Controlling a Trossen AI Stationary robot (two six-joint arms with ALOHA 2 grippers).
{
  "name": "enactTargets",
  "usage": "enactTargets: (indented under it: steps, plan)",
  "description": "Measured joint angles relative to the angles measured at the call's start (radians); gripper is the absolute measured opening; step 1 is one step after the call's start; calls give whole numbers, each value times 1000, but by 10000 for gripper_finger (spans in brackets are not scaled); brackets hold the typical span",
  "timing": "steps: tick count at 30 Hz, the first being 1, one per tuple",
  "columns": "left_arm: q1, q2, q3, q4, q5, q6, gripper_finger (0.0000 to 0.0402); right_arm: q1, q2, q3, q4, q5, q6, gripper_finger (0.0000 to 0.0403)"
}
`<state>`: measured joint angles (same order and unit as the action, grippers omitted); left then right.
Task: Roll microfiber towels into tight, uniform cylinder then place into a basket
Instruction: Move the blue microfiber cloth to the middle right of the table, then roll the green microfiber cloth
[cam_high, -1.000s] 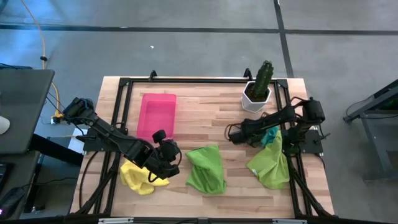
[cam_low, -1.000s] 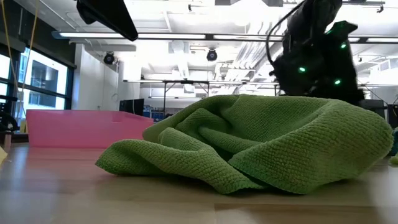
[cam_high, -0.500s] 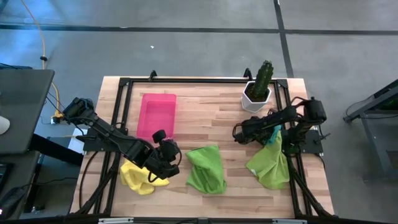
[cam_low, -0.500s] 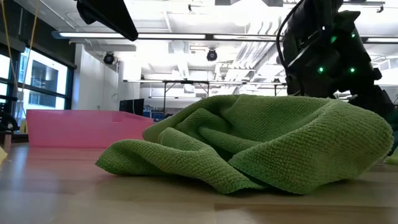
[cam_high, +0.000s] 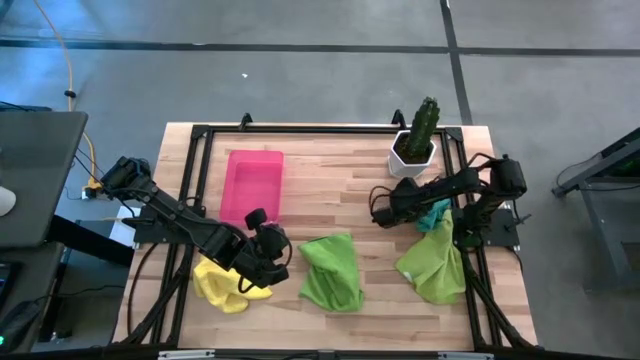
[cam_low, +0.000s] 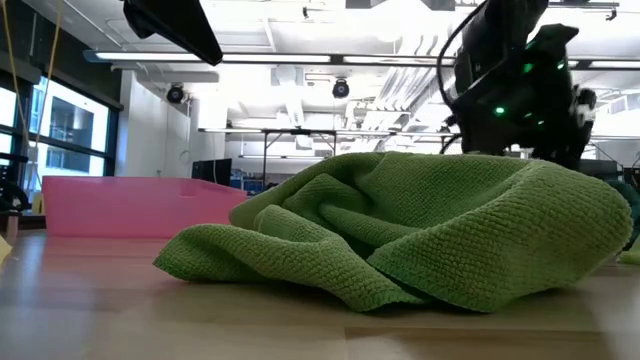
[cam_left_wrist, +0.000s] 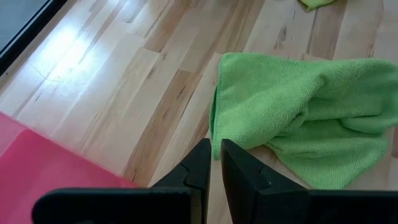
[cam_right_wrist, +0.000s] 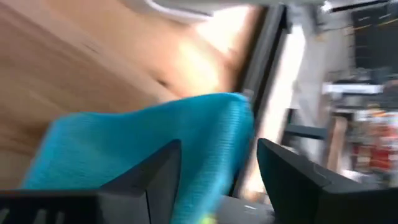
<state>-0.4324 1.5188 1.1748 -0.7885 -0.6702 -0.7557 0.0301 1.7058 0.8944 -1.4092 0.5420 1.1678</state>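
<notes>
Table (cam_high: 340, 175): light wood planks inside a black frame.

Pink basket (cam_high: 252, 182) lies flat toward 10 o'clock from the table's centre, nothing visible inside it from above. In the low view its long wall (cam_low: 130, 206) shows behind the nearest towel.

Yellow towel (cam_high: 222, 283) is crumpled at about 8 o'clock, near the front edge. The left gripper (cam_high: 268, 262) sits just beside it on its 3 o'clock side, fingers (cam_left_wrist: 200, 167) pressed almost together with nothing between them. Past those fingers the wrist view shows bare wood and the middle green towel's edge.

Middle lime green towel (cam_high: 332, 270) is bunched at 6 o'clock, well apart from the basket; it fills the low view as a heaped mound (cam_low: 420, 225).

Larger green towel (cam_high: 435, 265) lies at 4 o'clock against the right frame rail.

Teal towel (cam_high: 436, 215) is at 3 o'clock, just above the larger green one. The right gripper (cam_high: 383, 204) is beside it on the 9 o'clock side, fingers (cam_right_wrist: 158, 177) half open. Teal cloth (cam_right_wrist: 155, 146) lies beyond and between them; contact cannot be made out.

White pot with cactus (cam_high: 414, 140) stands at 1 o'clock, near the back rail.
</notes>
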Motion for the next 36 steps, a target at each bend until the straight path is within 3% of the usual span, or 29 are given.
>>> enactTargets:
  steps: [12,23,31,36]
  plan:
    - [0,0,0,0,0,0,30,-6,0,0,566,-73,-320,204]
    - [0,0,0,0,-23,0,30,-4,-94,0,662,-45,-357,204]
    - [0,0,0,-1,-50,0,30,-3,-110,2,885,-164,-479,204]
    - [0,0,-17,10,-43,0,30,10,-98,2,1032,-321,-535,204]
